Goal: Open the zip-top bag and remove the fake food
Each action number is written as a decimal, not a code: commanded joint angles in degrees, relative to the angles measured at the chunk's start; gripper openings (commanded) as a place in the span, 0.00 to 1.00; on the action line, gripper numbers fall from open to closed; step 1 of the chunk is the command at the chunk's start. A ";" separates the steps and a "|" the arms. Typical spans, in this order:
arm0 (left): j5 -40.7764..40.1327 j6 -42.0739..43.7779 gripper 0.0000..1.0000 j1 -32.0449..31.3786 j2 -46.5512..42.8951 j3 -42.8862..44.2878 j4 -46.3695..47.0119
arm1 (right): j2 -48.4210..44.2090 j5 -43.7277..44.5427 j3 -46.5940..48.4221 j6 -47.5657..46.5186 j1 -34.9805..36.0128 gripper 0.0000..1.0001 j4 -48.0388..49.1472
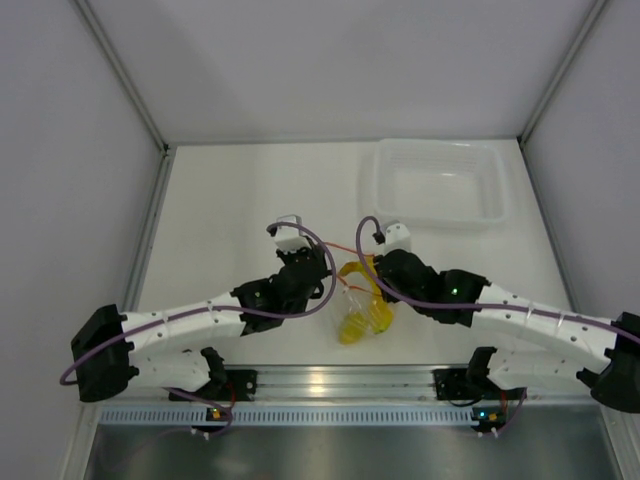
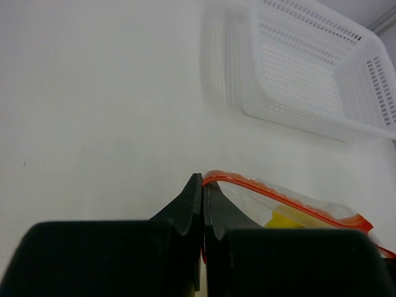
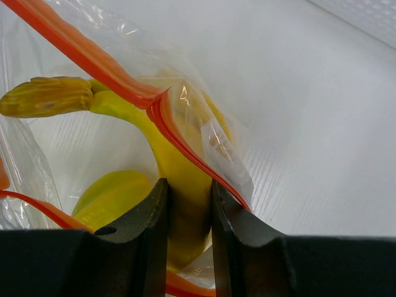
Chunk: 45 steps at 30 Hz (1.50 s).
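Now your left gripper pinches the zip-top bag rim at lower centre; your right gripper clamps the banana bunch inside.

This looks like a robot lab: a white table boxed in by plain walls. The left arm and right arm are bolted to a metal rail at 6 o'clock.

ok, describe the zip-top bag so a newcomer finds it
On the white table, look nearer than the white perforated basket, mid-table. The zip-top bag is the crinkly clear pouch there: orange-red zipper edge, yellow fake food inside.
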 commanded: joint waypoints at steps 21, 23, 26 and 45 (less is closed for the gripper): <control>15.45 -3.36 0.00 1.02 -0.55 -1.96 7.50 | -12.45 0.60 -7.68 11.95 -0.22 0.00 21.56; 15.98 -4.33 0.00 0.84 -0.99 -2.05 7.68 | -14.29 0.95 -9.87 12.84 -0.22 0.00 24.30; 15.20 -4.50 0.00 0.75 -1.25 -1.96 7.59 | -15.35 1.22 -10.15 12.93 -0.30 0.00 25.81; 16.68 -5.12 0.00 0.84 -3.45 -2.40 7.59 | -19.05 5.26 -14.98 1.26 -0.30 0.00 43.55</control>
